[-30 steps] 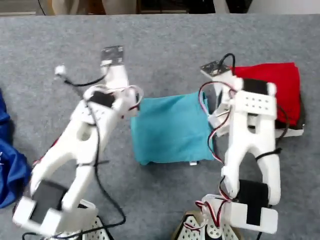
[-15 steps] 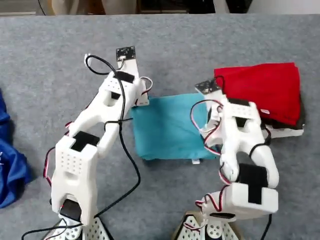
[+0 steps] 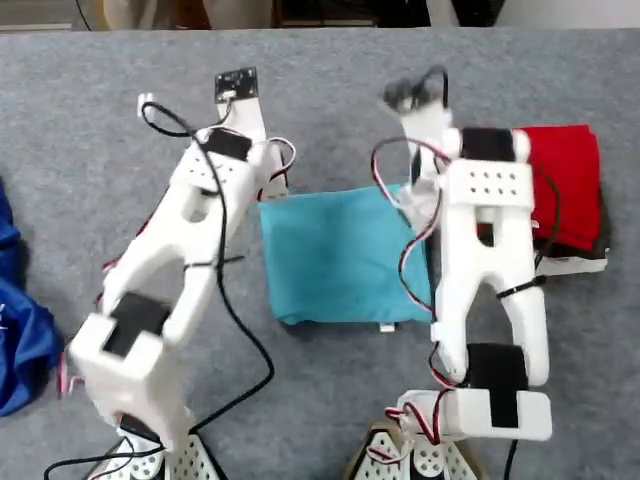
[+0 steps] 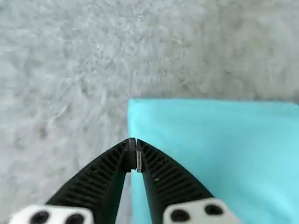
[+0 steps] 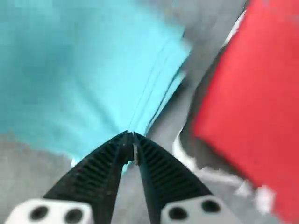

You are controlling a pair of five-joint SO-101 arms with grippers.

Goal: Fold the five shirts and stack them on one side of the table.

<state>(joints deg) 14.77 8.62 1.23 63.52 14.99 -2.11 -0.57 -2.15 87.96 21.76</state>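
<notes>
The left hand (image 4: 135,158) and right hand (image 5: 133,148), both closed tight, have shifted to the far corners of the folded teal shirt (image 3: 340,255), centre of the surface (image 3: 330,80); opening both hands looks next.

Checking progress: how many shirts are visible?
5: teal shirt folded at centre, red shirt on the right with a black and a white one beneath it, blue shirt at left edge.

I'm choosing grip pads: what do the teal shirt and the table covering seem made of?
Teal shirt: probably a soft matte knit like cotton jersey; it lies flat with thin layered fold edges and no sheen. Table covering: looks like grey felt or short-pile carpet, its surface fuzzy and fibrous.
</notes>
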